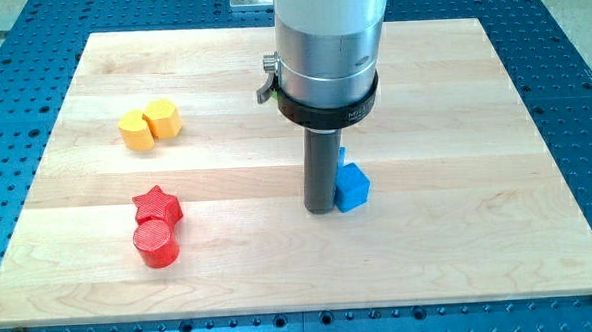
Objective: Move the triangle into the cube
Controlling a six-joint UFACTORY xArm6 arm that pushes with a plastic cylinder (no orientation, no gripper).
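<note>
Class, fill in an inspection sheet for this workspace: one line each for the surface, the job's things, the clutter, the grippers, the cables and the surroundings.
Surface: wooden board, flat, unmarked.
Job's things: blue cube at the rod's right; a blue piece behind it, largely hidden by the rod, shape unclear.
Clutter: two yellow blocks touching at upper left; red star against red cylinder at lower left.
Grippers: none; my tip sits just left of the blue cube.
Cables: nothing seen.
Surroundings: blue perforated table around the board.

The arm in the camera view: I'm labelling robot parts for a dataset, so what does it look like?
A wide, silvery metal cylinder comes down from the view's top, ringed at its lower edge by a black collar with small pale lettering too fine to read. A small metal tab sticks out on its left. Below hangs a straight dark grey rod ending in my tip. No cables show.
</note>
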